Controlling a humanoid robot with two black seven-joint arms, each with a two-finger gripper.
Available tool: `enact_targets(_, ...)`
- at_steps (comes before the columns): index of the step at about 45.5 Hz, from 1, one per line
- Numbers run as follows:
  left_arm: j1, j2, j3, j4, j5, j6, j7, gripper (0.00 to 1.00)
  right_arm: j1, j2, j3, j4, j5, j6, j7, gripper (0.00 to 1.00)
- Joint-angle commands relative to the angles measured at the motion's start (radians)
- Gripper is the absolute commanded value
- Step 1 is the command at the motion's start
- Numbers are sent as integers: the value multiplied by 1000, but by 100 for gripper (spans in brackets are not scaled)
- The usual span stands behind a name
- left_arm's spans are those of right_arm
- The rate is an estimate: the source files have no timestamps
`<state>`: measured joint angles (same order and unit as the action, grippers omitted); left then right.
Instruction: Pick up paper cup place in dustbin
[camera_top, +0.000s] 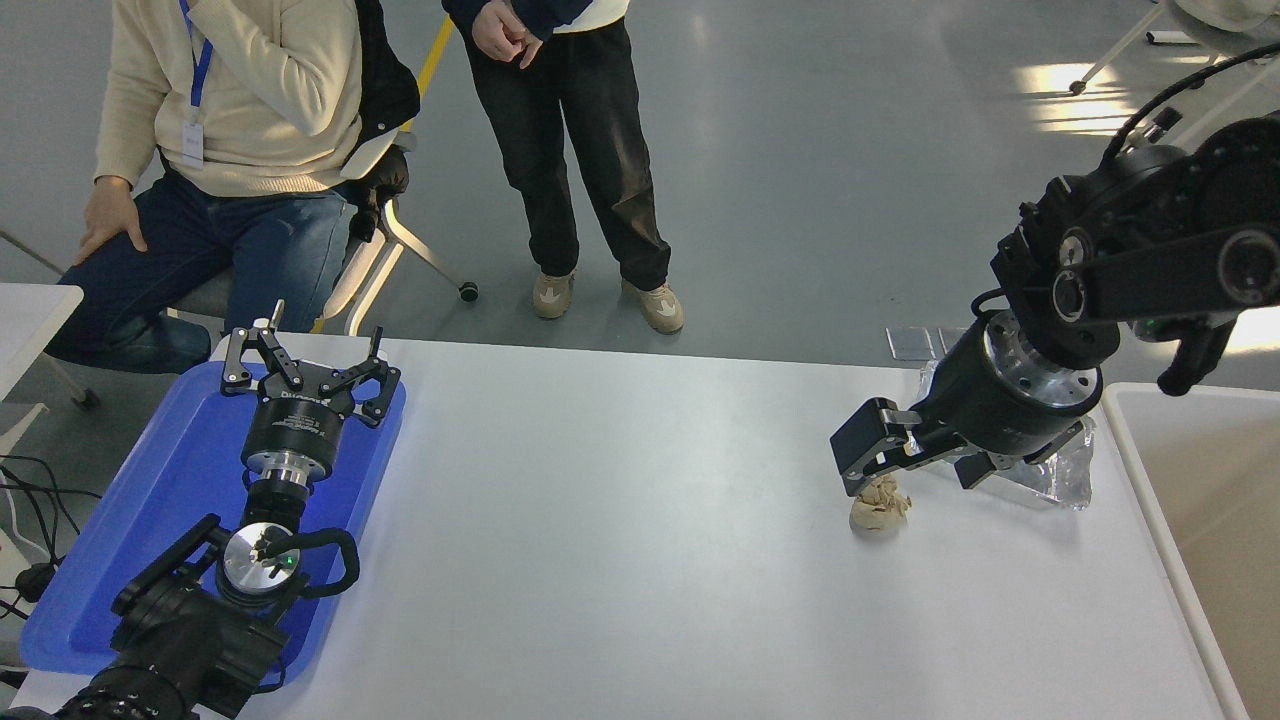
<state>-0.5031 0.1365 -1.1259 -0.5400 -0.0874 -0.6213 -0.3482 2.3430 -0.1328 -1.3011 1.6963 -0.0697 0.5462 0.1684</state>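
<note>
No paper cup shows in this view. The dustbin (1120, 440) stands at the table's right edge, only its off-white rim and beige inside in view. My right gripper (915, 468) is open and empty, hanging high over the table's right part. In this view its left finger is just above a crumpled tan paper wad (879, 511), and its body covers part of a clear plastic bag (1065, 475). My left gripper (305, 368) is parked, open, over the blue tray (170, 480) at the lower left.
One person sits (230, 110) and another stands (570, 150) beyond the table's far edge. Cables (30, 510) hang off the left side next to the tray.
</note>
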Motion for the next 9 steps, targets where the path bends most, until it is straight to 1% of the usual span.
enact_targets(1,0,0,0,0,0,0,0,100,13,-7,-7,5,1,27,3,100)
enact_targets(6,0,0,0,0,0,0,0,100,13,-5,-3,-1,1,66,6,100)
enact_targets(9,0,0,0,0,0,0,0,100,15,-7,-3,-1,1,69,17,100)
